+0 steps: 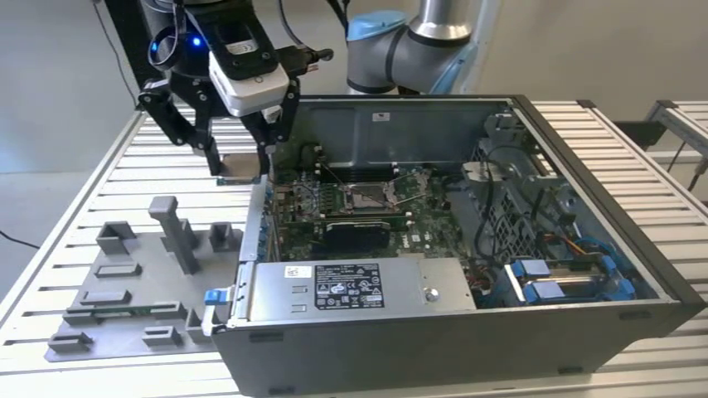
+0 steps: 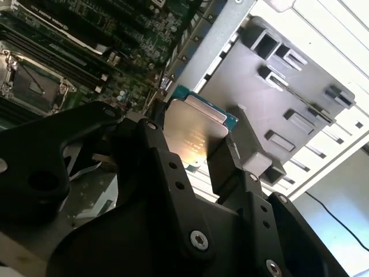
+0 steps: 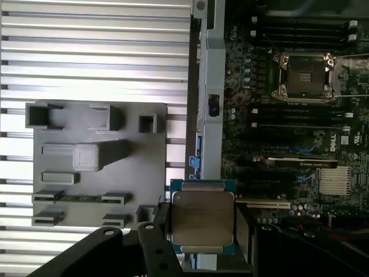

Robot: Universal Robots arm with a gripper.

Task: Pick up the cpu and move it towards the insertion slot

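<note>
**Black two-fingered gripper (image 1: 241, 168) is clamping the small, thin, square, silvery-topped cpu (image 1: 237, 166) in the air, in the upper left of the exterior view.**

In the first wrist view its black fingers (image 3: 161, 231) are pressing on two opposite edges of the chip, with the silvery face showing between them. The cpu is hanging just outside the left wall of the open dark grey metal computer case (image 1: 598, 274). It is hanging over the slatted aluminium table (image 1: 66, 199), beyond the grey plastic tray of blocks (image 1: 138, 323) at lower left. The insertion slot (image 1: 370, 197), a square socket with a shiny metal frame, is sitting near the frame's centre, well apart from the cpu.
</note>
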